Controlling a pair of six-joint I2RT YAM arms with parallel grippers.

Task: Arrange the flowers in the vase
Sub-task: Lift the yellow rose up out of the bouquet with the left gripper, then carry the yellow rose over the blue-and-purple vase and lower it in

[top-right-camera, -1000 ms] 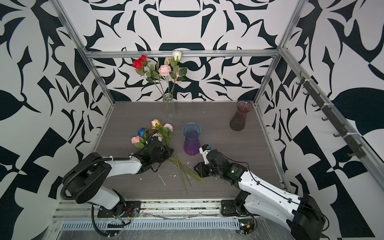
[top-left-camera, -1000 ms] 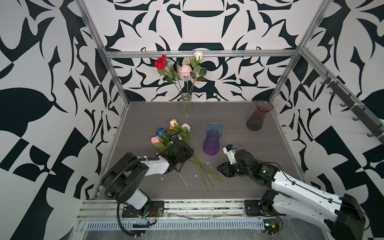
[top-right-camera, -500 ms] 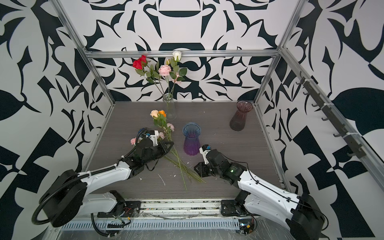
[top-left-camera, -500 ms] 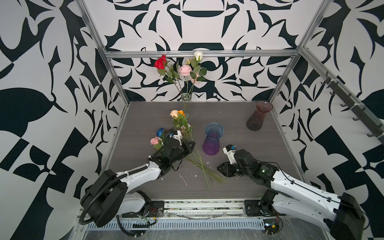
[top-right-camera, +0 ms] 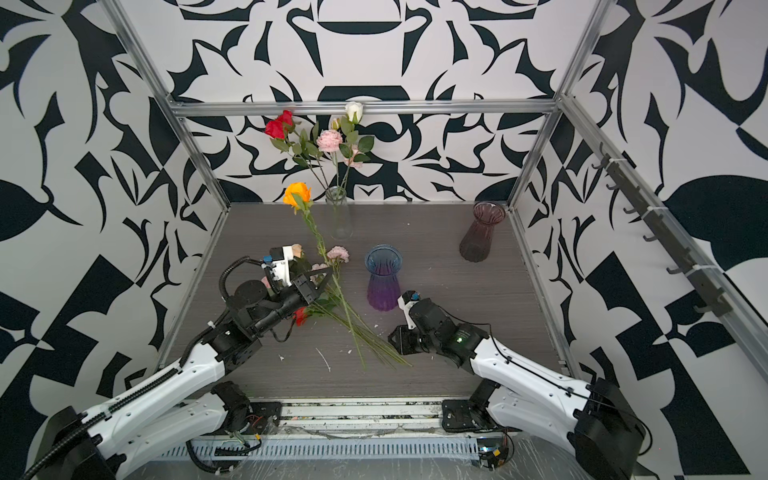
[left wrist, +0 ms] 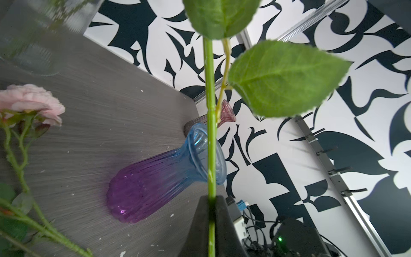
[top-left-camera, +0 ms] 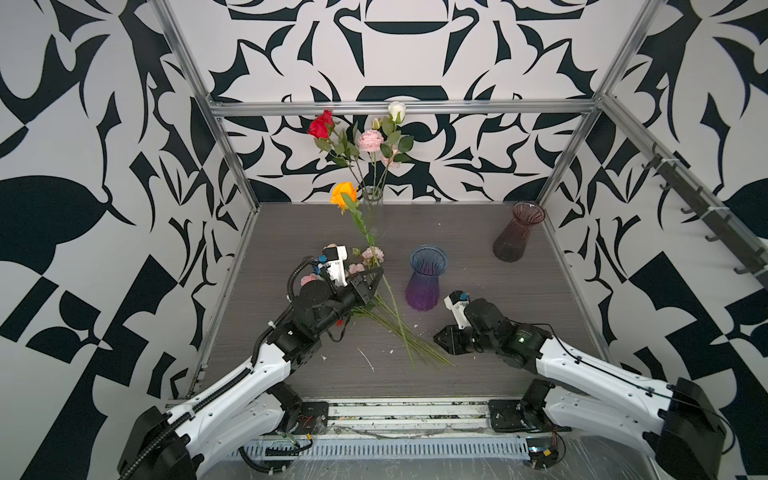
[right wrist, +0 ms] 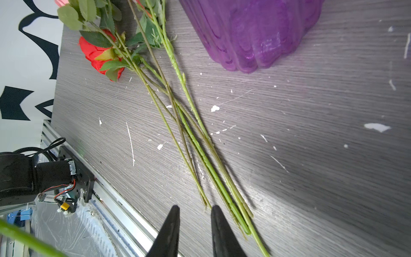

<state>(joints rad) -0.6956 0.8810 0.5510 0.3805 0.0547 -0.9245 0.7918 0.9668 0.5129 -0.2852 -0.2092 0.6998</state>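
We've got the stereo pair mounted high over the front edge and tilted down. So in both top views we see the whole table (top-left-camera: 478, 266), left arm (top-left-camera: 249, 374) lower left, right arm (top-left-camera: 590, 370) lower right, and the two overlap almost fully. Left wrist cam sits right up against a green stem (left wrist: 210, 133), facing the purple vase (left wrist: 155, 178). Right wrist cam skims low over the loose stems (right wrist: 195, 144) toward that same vase.

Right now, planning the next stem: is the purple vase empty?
Empty: the purple vase shows a bare mouth in both top views, no stems inside.
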